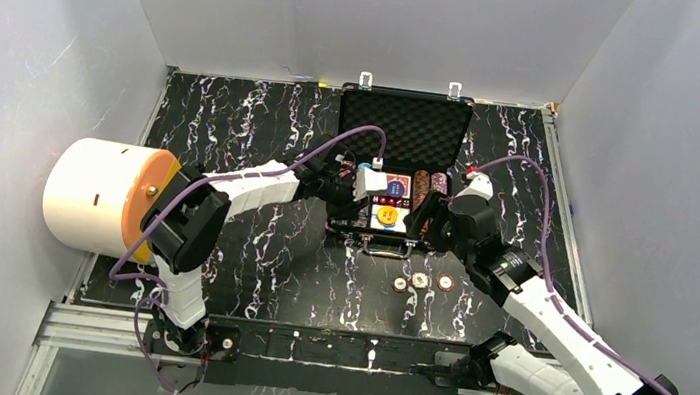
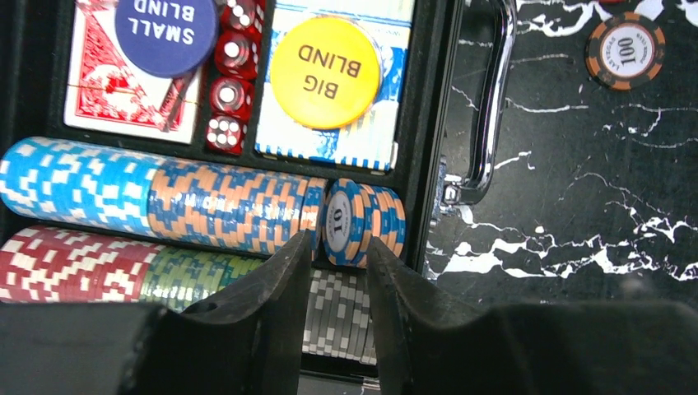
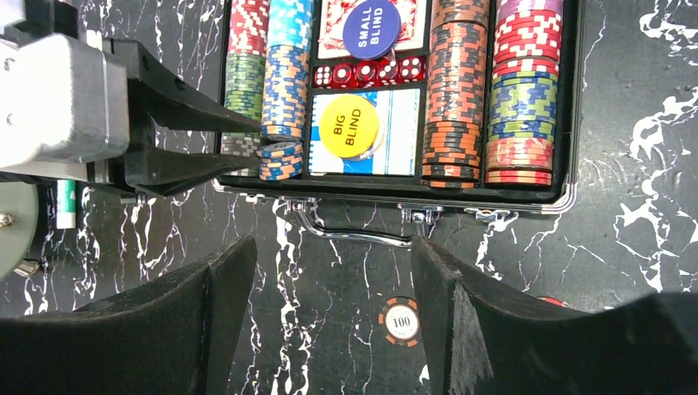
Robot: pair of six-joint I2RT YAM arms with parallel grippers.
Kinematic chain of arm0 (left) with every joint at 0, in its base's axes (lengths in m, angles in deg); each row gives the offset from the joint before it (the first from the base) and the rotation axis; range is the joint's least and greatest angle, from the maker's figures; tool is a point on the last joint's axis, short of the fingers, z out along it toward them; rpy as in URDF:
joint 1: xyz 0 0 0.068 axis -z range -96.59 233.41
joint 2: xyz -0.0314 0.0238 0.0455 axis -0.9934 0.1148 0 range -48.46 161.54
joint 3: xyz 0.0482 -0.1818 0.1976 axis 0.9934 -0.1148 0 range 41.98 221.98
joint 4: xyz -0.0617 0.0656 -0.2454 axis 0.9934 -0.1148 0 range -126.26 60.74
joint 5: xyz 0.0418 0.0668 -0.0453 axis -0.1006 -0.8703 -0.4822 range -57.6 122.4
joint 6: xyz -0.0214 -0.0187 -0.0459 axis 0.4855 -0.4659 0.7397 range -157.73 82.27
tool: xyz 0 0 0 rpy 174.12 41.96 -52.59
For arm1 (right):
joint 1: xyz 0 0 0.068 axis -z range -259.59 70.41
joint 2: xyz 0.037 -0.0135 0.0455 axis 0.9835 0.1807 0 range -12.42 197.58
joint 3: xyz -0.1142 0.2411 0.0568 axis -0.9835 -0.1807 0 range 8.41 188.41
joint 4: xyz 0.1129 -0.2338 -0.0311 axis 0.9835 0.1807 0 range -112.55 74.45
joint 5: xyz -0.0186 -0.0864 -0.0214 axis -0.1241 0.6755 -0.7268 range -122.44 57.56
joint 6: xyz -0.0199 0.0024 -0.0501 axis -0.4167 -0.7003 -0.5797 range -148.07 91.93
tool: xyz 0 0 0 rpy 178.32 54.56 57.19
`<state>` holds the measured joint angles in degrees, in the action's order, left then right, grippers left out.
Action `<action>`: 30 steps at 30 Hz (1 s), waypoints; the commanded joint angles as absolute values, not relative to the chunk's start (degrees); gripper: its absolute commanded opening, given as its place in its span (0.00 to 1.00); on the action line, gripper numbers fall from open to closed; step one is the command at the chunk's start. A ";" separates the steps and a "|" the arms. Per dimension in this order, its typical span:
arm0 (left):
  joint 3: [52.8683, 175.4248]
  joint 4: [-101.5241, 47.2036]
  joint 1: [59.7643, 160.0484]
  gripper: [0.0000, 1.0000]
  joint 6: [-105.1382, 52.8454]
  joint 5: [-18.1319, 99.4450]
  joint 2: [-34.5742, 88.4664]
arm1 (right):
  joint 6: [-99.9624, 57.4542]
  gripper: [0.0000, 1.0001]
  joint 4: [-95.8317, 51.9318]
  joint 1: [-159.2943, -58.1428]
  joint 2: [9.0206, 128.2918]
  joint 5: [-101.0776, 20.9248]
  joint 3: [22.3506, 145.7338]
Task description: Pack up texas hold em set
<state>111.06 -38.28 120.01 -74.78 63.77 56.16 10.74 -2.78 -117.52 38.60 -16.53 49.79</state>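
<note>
Poker chips, multicoloured and stiff, fill the open black foam-lined briefcase. The left gripper stands slightly parted and empty above a short blue-and-orange stack. The right gripper, spread wide and empty, hovers over a loose orange-and-black chip, which looks thin and slick and is likely best pinched across its rim.

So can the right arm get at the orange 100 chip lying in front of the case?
Probably yes: the right gripper is open and close by, and nothing covers or blocks the 100 chip.

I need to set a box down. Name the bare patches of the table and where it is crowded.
Bare: the far left corner of the table. Crowded: the case, with the left gripper and right gripper at it; three loose chips lie before it.
</note>
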 commanded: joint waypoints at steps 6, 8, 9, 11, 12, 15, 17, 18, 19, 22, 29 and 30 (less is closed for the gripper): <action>111.63 -34.01 119.33 0.08 -72.17 68.92 52.90 | 13.19 0.60 -5.69 -117.38 43.98 -21.60 50.96; 111.68 -35.56 119.28 0.03 -72.34 69.44 53.46 | 13.07 0.52 -7.31 -117.30 46.22 -24.82 51.27; 111.74 -35.98 119.16 0.01 -72.11 69.37 53.61 | 12.87 0.49 -8.53 -117.30 47.52 -26.53 51.44; 110.94 -33.23 117.94 0.01 -67.69 69.27 53.00 | 11.94 0.46 -11.46 -117.17 50.76 -30.03 52.16; 109.89 -30.65 116.88 0.03 -64.34 69.12 51.93 | 11.39 0.46 -12.01 -117.20 52.61 -31.49 52.97; 105.04 -20.23 114.15 0.12 -52.30 64.30 47.22 | 8.90 0.49 -13.46 -117.26 58.97 -35.11 56.22; 103.61 -17.73 113.15 0.16 -46.57 59.91 44.81 | 7.70 0.51 -12.79 -117.29 63.37 -36.26 59.12; 103.06 -17.50 113.00 0.18 -43.56 56.90 43.66 | 7.24 0.51 -12.40 -117.24 65.45 -36.46 60.67; 102.66 -17.66 112.82 0.20 -40.49 54.27 42.82 | 6.90 0.51 -12.48 -117.23 67.25 -36.92 62.14; 100.88 -19.62 112.54 0.26 -33.40 48.68 40.58 | 6.05 0.50 -13.45 -117.28 71.15 -37.31 64.19; 96.44 -22.01 112.33 0.37 -20.68 43.54 35.72 | 4.40 0.48 -11.12 -118.01 78.71 -38.13 68.41; 95.73 -21.80 112.35 0.38 -19.97 43.32 34.97 | 4.18 0.48 -10.86 -118.19 79.28 -37.92 68.71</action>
